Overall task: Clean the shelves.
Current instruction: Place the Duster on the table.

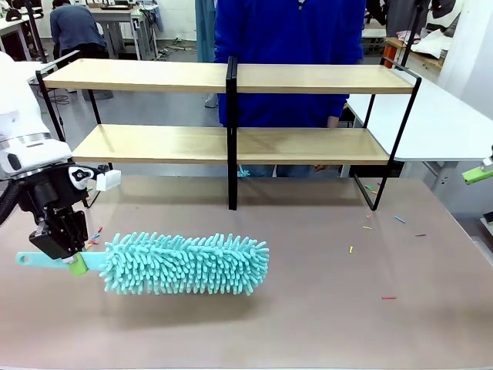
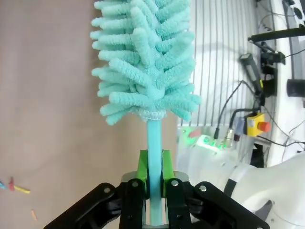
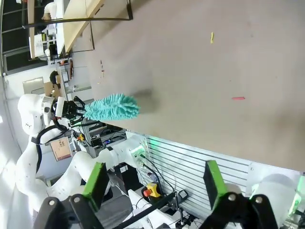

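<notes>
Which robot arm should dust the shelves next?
The left. Its gripper is shut on the duster handle, holding it just above the table in front of the shelves. The right gripper is open with nothing between its pads.

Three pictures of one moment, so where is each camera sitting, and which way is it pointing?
Front view: fixed between the arms, looking across the table at the shelves and a person beyond; the left gripper shows.
Left wrist view: on the left arm, looking along its gripper at the duster.
Right wrist view: on the right arm, above the table's edge, looking past its open gripper toward the left arm.
Shared: all three show the duster and tabletop.
</notes>
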You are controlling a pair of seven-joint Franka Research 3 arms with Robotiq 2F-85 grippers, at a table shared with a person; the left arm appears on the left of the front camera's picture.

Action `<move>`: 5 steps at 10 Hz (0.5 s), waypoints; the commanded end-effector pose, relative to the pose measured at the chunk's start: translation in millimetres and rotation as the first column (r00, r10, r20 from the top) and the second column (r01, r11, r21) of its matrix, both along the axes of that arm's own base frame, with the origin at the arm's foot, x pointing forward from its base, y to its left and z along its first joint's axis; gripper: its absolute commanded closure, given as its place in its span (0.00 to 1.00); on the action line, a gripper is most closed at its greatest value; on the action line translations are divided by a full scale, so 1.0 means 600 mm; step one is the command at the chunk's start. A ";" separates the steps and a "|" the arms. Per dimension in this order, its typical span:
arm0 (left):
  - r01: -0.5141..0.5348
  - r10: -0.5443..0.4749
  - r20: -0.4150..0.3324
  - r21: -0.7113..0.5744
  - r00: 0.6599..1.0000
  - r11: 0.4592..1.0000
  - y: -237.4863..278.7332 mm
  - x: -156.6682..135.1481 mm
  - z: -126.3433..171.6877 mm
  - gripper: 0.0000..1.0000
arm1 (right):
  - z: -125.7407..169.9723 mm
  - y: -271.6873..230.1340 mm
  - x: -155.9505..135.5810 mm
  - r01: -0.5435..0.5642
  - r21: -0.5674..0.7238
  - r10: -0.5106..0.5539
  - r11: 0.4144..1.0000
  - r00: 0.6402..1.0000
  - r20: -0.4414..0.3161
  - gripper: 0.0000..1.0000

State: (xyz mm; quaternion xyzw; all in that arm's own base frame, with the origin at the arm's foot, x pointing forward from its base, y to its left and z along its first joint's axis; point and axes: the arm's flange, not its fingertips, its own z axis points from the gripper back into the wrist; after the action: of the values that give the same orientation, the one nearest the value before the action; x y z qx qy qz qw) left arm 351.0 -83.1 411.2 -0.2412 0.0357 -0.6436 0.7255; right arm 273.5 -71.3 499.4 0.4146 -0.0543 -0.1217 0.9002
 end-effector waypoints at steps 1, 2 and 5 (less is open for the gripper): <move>-0.014 0.014 0.023 0.014 1.000 1.000 0.015 0.001 0.002 0.84 | 0.003 -0.007 -0.003 -0.011 0.010 0.010 1.000 1.000 0.017 0.00; -0.002 0.001 0.027 0.019 1.000 1.000 0.017 0.001 0.000 0.34 | 0.003 -0.007 -0.003 -0.011 0.010 0.010 1.000 1.000 0.017 0.00; -0.043 0.051 0.053 -0.147 0.997 0.988 0.058 0.002 0.050 0.00 | 0.001 -0.002 -0.001 0.003 0.000 -0.003 1.000 1.000 0.001 0.00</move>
State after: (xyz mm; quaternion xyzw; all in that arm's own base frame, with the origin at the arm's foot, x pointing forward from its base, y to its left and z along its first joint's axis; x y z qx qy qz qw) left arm 354.1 -64.1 426.7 -0.2426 0.0023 -0.6356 0.7329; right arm 272.8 -72.1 499.7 0.4143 -0.0553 -0.1232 0.9001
